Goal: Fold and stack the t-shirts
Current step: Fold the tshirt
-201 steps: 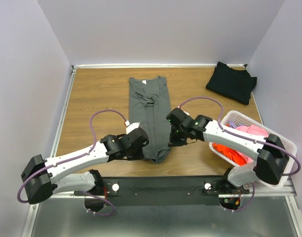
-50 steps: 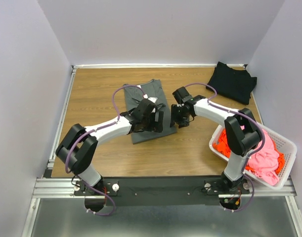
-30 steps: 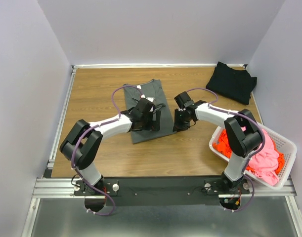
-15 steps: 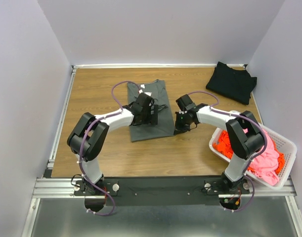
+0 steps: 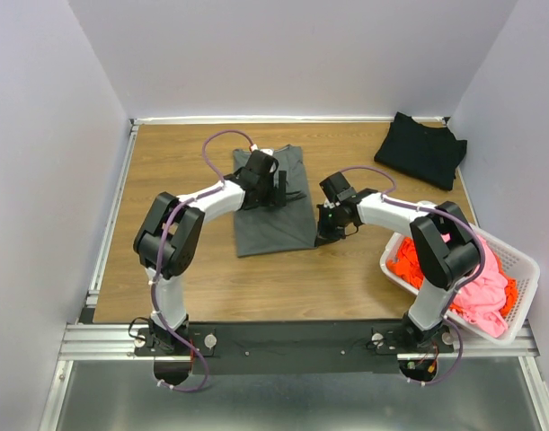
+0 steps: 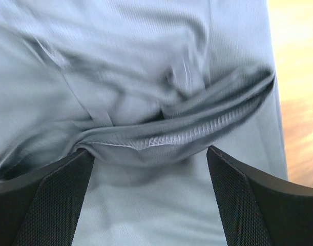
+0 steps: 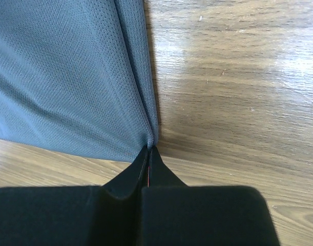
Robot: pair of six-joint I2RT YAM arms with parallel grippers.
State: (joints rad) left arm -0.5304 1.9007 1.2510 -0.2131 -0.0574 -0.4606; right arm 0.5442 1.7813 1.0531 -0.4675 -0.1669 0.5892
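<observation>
Our left gripper [image 6: 148,154] gapes wide over the dark grey t-shirt [image 5: 272,220] on the table [image 5: 166,180]; our right gripper [image 7: 148,149] pinches its near corner. A black t-shirt [image 5: 421,148] lies far right, well apart; the white basket [image 5: 515,303] holds an orange t-shirt [image 5: 402,263] and a pink t-shirt [image 5: 481,292].

No text, label, brand, number or sign can be read on the dark grey t-shirt [image 5: 274,224], the black t-shirt [image 5: 422,148], the basket [image 5: 526,260] or the desk [image 5: 175,180].
</observation>
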